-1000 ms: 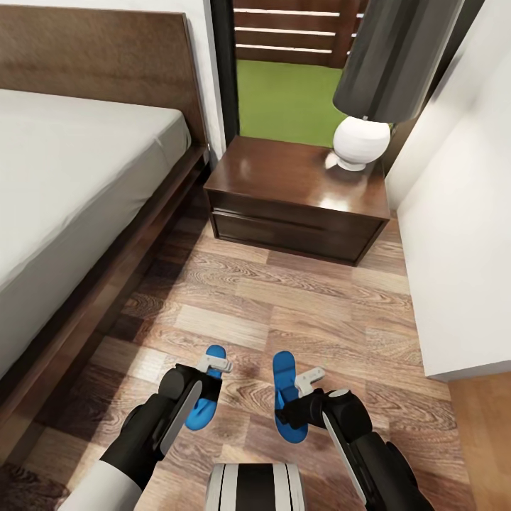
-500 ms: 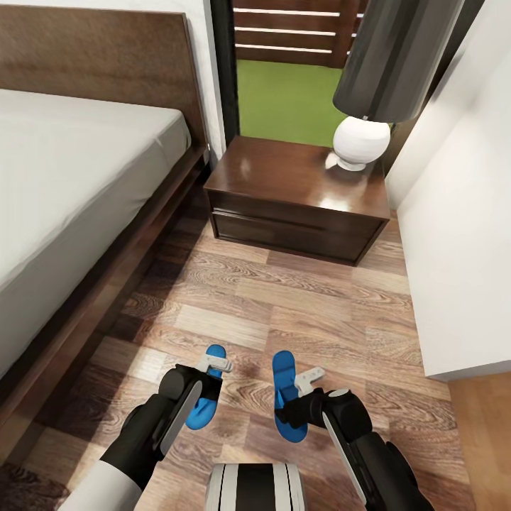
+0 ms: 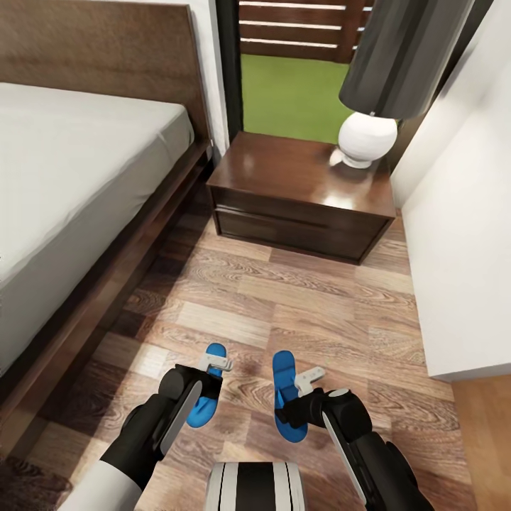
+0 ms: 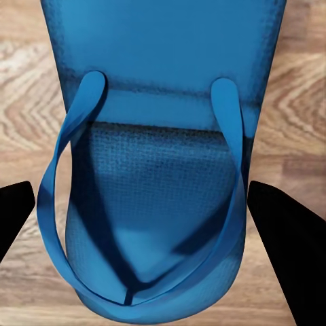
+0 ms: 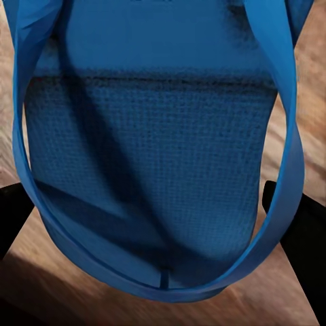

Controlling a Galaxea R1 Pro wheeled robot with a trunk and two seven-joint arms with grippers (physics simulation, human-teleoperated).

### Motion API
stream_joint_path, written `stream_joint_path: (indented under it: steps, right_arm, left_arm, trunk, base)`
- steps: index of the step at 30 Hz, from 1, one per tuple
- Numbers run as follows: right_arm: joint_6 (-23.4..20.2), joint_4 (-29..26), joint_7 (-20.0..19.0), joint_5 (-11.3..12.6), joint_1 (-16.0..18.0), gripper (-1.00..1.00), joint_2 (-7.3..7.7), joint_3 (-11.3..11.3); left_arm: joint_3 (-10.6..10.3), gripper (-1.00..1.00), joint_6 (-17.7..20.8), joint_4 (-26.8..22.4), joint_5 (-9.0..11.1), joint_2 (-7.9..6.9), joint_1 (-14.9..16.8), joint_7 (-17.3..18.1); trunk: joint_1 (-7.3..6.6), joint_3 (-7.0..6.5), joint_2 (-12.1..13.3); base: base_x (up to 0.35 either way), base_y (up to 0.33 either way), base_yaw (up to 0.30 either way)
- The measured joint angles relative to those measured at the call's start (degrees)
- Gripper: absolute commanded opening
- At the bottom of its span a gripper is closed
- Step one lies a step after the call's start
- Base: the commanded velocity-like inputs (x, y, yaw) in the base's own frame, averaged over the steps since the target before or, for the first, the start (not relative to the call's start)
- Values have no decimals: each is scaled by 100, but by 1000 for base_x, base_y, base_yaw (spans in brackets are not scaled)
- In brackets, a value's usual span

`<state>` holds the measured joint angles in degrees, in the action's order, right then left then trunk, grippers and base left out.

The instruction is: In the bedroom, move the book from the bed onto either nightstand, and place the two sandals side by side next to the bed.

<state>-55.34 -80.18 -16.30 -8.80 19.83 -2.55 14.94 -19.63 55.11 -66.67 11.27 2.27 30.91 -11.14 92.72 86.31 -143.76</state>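
Observation:
Two blue sandals are held side by side over the wood floor, the left sandal [image 3: 207, 397] and the right sandal [image 3: 287, 397], a short way from the bed [image 3: 78, 184]. My left gripper [image 3: 211, 376] holds the left sandal [image 4: 153, 163], one dark finger [image 4: 288, 251] on each side of its sole. My right gripper [image 3: 301, 394] holds the right sandal [image 5: 153, 156] in the same way. The nightstand [image 3: 301, 195] stands beside the bed's headboard. The book is out of view.
A lamp [image 3: 367, 138] with a white base and a dark shade stands on the nightstand's right rear corner. A white wall or cabinet [image 3: 461, 248] closes off the right side. Bare floor [image 3: 284, 305] lies between the sandals and the nightstand.
The whole picture has shifted slightly, so the camera has moved. Both arms and both sandals have moved along with it.

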Motion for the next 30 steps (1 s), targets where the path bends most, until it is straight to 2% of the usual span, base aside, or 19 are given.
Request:
stream_joint_path:
  steps: [24,27,30]
  right_arm:
    - [14,-20,-26,24,-2,-100,7,-11]
    - [29,-15,-67,37,-3,-100,24,-21]
    - [-4,-57,-95,-65,-60,-100,111,-71]
  left_arm:
    - [-4,-100,-2,0,-8,-5,0,-4]
    - [-3,-100,-1,0,-8,-5,0,-1]
    - [-100,-100,90,44,-11,15,-51,19]
  trunk:
    - [0,49,0]
    - [0,51,0]
    - [0,52,0]
  base:
    - [0,0,32]
    - [0,0,12]
    - [0,0,0]
